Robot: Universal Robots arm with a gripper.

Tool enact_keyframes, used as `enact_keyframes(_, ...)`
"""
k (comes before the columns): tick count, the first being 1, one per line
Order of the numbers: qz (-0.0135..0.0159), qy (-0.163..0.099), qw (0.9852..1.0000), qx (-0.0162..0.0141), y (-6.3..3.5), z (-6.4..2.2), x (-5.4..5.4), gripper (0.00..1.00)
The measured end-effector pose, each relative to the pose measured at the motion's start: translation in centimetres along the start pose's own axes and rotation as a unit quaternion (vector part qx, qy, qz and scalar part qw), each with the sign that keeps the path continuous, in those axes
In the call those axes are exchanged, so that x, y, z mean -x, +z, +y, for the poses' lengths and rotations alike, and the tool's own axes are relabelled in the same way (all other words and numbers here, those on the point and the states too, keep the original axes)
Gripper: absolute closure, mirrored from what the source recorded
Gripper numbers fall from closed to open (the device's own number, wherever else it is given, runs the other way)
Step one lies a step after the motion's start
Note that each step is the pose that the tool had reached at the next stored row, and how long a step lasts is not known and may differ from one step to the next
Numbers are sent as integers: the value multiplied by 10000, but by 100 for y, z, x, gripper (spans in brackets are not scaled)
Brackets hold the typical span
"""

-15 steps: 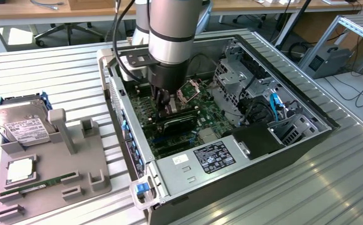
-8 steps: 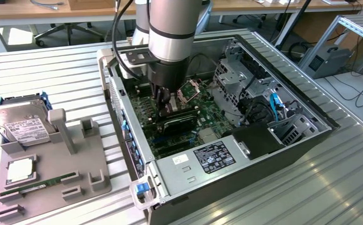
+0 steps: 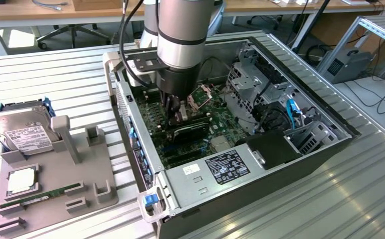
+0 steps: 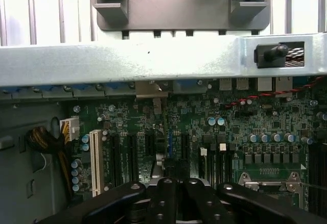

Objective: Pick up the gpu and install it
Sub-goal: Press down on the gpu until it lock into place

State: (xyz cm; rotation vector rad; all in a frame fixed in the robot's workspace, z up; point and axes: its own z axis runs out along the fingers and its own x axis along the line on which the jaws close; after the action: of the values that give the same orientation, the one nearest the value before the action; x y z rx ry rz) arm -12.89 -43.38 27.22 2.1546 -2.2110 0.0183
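Green motherboard [image 4: 204, 132] with black slots and one white slot [image 4: 95, 160]. Silver case wall [image 4: 127, 60] across it; grey holder [image 4: 179, 9] beyond. Yellow-black cable bundle [image 4: 48, 144] beside white slot. Black tool [image 4: 176, 193] closed, low over slots. Red-black twisted wire [image 4: 276, 93] near wall.

Ribbed metal table [image 3: 59, 84] bearing an open computer case [image 3: 259, 186] mid-surface and a grey parts holder [image 3: 79, 191] (hard drive, memory stick aboard) toward the exterior view's left edge.

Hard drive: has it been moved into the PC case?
No. The hard drive lies outside the PC case, at the parts tray on the exterior view's left.
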Motion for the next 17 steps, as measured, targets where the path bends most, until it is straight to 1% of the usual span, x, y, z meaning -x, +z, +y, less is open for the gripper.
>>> enact_keyframes(12,-2,0,10000,-1,8,34,0,89)
enact_keyframes(14,-1,0,10000,-1,-24,35,-1,89)
enact_keyframes(17,-2,0,10000,-1,-109,39,-4,89)
